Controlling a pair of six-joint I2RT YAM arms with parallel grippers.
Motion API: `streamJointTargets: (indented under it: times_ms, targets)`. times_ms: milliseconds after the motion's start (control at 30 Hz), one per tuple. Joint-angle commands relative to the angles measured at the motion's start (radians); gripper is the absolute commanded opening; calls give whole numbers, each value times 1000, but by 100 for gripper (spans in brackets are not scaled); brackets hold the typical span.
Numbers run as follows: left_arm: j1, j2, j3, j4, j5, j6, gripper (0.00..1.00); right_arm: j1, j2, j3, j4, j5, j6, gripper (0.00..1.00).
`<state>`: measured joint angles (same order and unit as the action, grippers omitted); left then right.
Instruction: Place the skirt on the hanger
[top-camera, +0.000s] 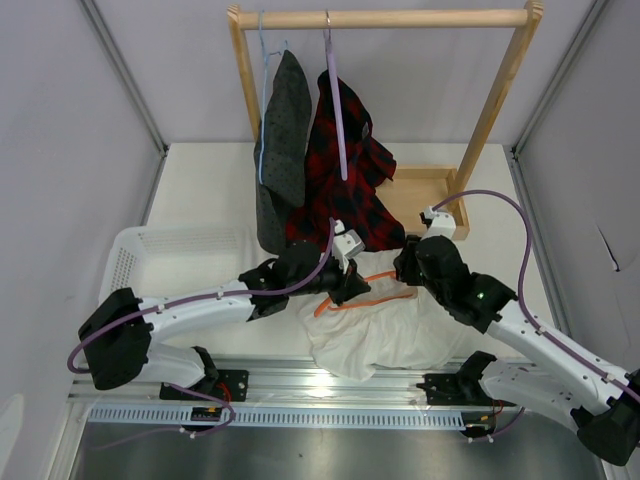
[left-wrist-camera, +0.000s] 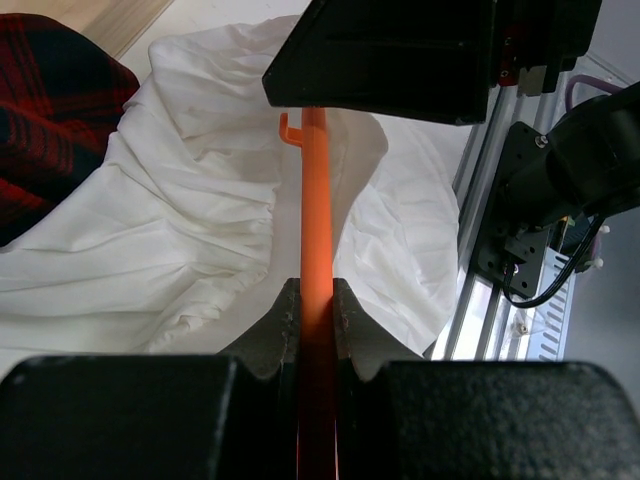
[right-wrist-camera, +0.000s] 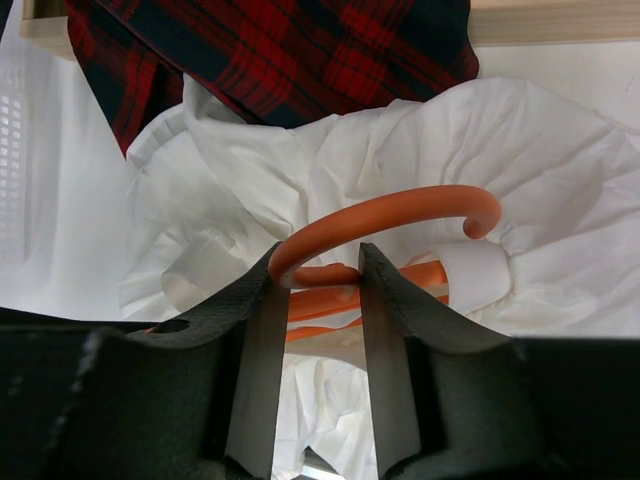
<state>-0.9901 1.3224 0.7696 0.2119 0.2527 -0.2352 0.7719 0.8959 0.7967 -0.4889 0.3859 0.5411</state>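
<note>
Two grippers meet the orange hanger (left-wrist-camera: 315, 170), left gripper (left-wrist-camera: 316, 300) clamped on its bar (left-wrist-camera: 314, 245), right gripper (right-wrist-camera: 320, 265) straddling its hook (right-wrist-camera: 400, 205), clamping unclear; opposed pulls could twist it loose.

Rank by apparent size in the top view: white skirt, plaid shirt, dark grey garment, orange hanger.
1. white skirt and plaid shirt: alike, unranked.
2. dark grey garment.
3. orange hanger, partly hidden.
</note>
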Motion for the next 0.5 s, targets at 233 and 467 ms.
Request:
streamJointTargets:
  times_ms: [233, 467]
  targets:
    - [-25, -5, 60, -26, -49, 24, 0, 17, -20, -11, 12, 97, -30, 0]
    - [-30, -75, 42, -57, -142, 14, 26, 18, -29, -21, 10, 108, -38, 0]
